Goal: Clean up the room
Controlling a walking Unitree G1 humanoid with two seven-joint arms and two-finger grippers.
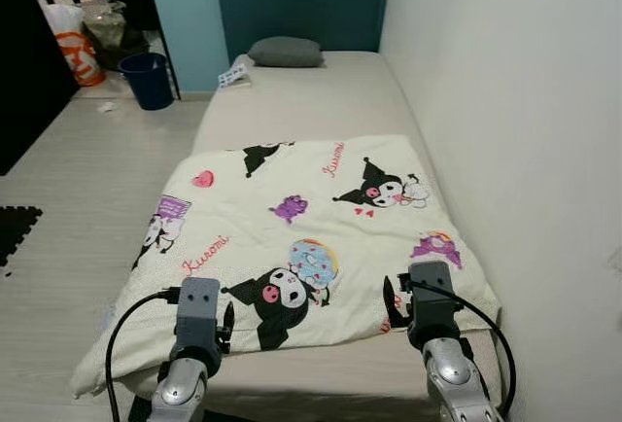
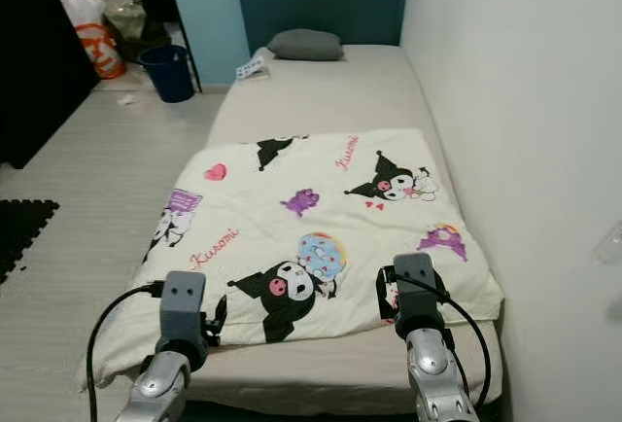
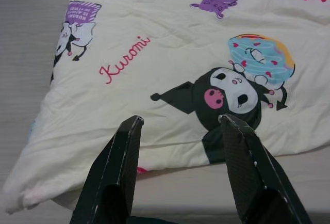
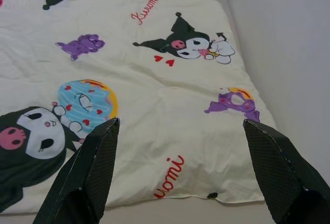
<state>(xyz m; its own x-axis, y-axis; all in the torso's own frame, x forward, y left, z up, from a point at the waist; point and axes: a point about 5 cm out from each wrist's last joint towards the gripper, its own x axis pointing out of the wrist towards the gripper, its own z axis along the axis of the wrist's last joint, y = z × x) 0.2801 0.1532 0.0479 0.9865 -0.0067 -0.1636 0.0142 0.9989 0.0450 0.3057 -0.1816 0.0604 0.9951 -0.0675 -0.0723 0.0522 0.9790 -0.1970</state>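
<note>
A cream blanket (image 1: 301,237) printed with black cartoon characters lies spread over the near half of the bed (image 1: 311,101), and its near left corner hangs off the edge. A grey pillow (image 1: 285,52) rests at the far end of the bare mattress. My left gripper (image 3: 178,121) hovers open just short of the blanket's near edge, by the black character. My right gripper (image 4: 180,125) is wide open over the blanket's near right corner. Neither gripper holds anything.
A white wall (image 1: 505,101) runs close along the bed's right side. The pale floor (image 1: 87,179) lies to the left, with a black foam mat (image 1: 15,228). Farther back stand a blue bin (image 1: 149,80) and an orange-and-white bag (image 1: 76,45). A small printed packet (image 1: 233,75) lies beside the pillow.
</note>
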